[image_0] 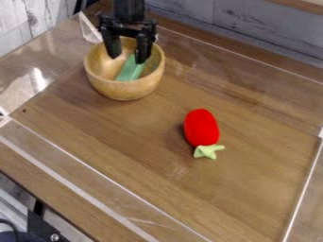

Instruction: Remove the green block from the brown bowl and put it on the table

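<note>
Tabletop (151, 161): pale-green block (131, 69), tilted.

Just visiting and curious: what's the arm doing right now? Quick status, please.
Gripper open, pointing down into brown bowl, jaws either side of green block. Block not gripped yet. Red toy well aside on table.

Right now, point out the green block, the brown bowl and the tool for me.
green block (130, 69), camera view, on its visible face inside the bowl.
brown bowl (123, 92), camera view, on its near outer wall.
tool (131, 54), camera view, midway between its open fingertips.
</note>
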Available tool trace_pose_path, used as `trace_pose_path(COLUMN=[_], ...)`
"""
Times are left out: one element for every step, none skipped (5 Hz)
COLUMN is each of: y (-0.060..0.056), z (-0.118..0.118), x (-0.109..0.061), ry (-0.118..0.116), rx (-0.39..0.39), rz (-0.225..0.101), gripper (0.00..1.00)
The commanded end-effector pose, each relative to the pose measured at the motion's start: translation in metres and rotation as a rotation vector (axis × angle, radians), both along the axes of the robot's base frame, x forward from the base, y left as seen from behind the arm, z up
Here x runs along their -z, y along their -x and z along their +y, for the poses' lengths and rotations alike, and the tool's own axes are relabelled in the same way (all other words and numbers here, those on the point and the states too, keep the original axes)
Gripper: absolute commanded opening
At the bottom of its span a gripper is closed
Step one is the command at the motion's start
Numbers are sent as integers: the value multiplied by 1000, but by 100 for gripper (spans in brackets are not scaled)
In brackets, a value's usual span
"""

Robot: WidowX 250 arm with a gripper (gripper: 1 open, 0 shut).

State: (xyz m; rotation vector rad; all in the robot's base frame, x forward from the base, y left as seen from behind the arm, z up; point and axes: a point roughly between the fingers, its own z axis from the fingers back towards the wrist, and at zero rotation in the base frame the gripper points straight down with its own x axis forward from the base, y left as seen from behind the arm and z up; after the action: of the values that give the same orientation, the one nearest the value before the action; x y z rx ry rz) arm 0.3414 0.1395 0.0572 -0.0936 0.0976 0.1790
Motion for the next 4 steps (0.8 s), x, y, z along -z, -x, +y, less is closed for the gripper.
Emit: trace_pose_path(y=[-2, -2, -5, -1], z=[0, -7, -12, -4], x=[-7, -5, -2, -2], ry=[-17, -11, -8, -6], rx=[-22, -54, -87, -152], rz=[-45, -40, -42, -42], gripper=[100, 100, 100, 100])
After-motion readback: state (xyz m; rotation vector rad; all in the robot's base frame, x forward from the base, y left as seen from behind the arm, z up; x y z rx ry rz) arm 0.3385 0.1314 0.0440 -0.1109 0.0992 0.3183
